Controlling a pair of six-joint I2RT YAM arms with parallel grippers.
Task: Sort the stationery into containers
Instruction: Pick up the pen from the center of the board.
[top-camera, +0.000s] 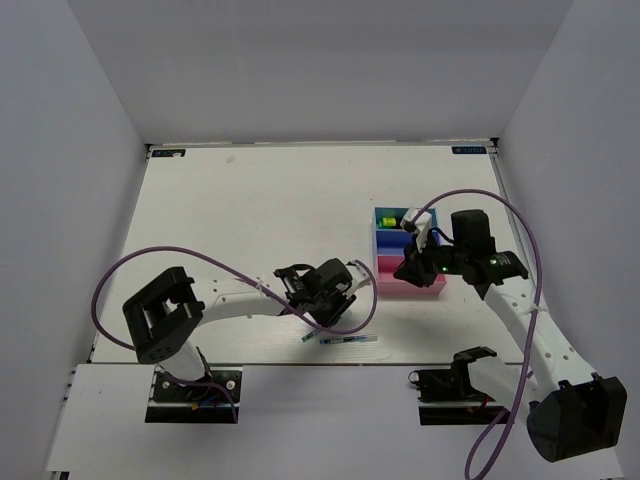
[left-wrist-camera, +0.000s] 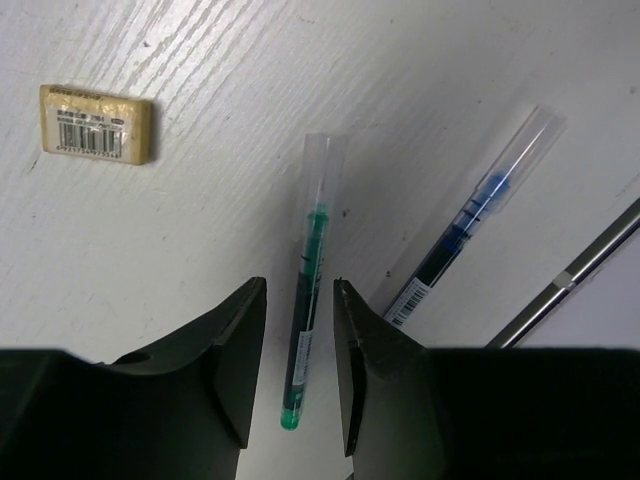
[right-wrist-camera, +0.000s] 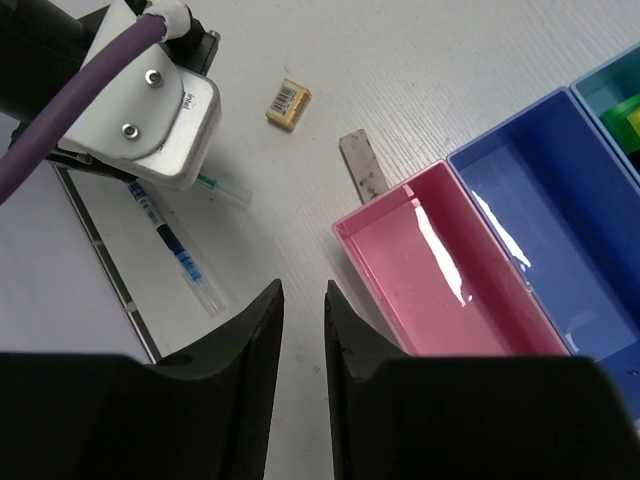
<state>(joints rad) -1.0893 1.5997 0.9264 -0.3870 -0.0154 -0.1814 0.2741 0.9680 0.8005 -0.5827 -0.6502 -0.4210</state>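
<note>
In the left wrist view my left gripper is open, and its jaws straddle the lower half of the greenish pen, which lies flat on the table with a gap on each side. The blue pen lies to its right and a pale eraser at the upper left. My right gripper is narrowly open and empty, over the left part of the organiser's pink bin. The darker blue bin looks empty. A green highlighter lies in the light blue bin. From above, the left gripper is near the pens and the right gripper at the organiser.
A second pale, flat eraser lies just beyond the pink bin's corner, and the barcoded eraser is farther off. The table's near edge rail runs close beside the blue pen. White walls enclose the table on three sides.
</note>
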